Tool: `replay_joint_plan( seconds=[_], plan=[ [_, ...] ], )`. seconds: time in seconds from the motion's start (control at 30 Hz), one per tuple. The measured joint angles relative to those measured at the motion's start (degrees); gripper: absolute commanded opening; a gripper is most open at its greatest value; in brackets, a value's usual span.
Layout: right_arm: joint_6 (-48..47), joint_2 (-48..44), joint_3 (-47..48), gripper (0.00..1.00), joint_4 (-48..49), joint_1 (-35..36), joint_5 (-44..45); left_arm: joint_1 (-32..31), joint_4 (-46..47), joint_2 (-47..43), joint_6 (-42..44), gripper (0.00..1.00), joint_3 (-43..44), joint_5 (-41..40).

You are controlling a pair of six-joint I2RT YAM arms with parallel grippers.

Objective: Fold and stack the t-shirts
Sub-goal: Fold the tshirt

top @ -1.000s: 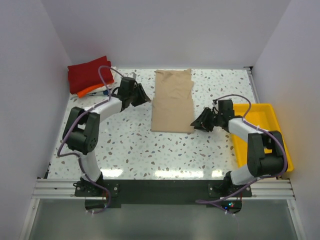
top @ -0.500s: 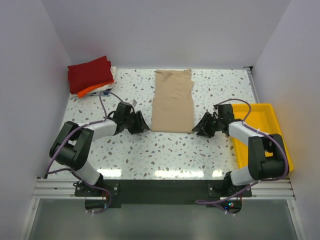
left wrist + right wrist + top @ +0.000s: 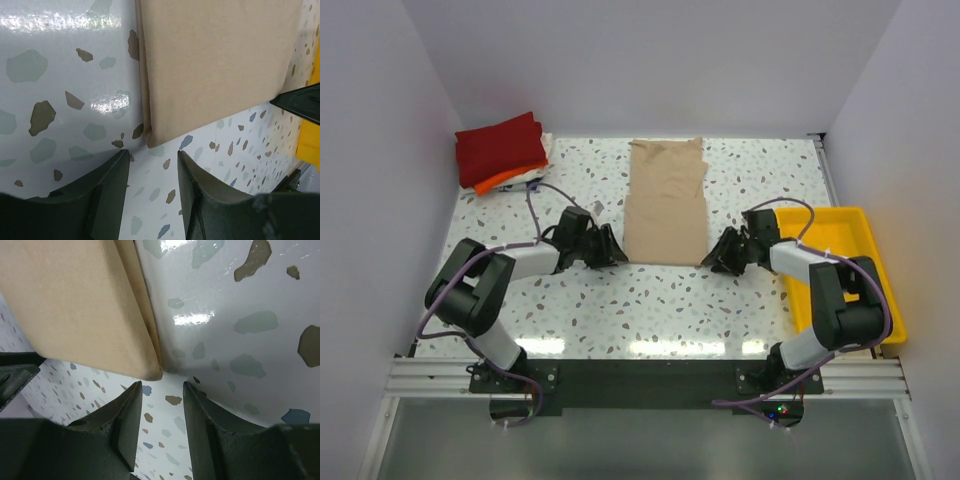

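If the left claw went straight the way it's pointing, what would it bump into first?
Most likely the near corner of the tan t-shirt, just ahead of the open left claw; the claw is low over the table.

Spread claw point(image 3: 152, 156) near tan t-shirt point(image 3: 212, 65) corner

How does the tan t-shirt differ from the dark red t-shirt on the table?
The tan t-shirt is a long narrow strip in the middle; the dark red t-shirt is a compact bundle in the far left corner. The tan one lies straight on the table; the dark red one lies on top of an orange shirt. Both are plain folded cloth.
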Motion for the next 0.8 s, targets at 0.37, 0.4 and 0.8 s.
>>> replay_joint_plan(
  seconds=[0.37,0.4,0.8],
  plan=[
    [1.49,1.97,0.00,0.37,4.96,1.25,-0.11,-2.56,2.58,3.23,-1.01,0.41,2.14,-1.16],
    [1.64,2.25,0.00,0.35,5.42,1.38,-0.20,-2.64,2.64,3.37,-1.05,0.41,2.25,-1.25],
    [2.47,3.98,0.00,0.12,7.65,2.27,-0.44,-3.87,2.03,4.20,-2.47,0.01,2.67,-3.89]
  ],
)
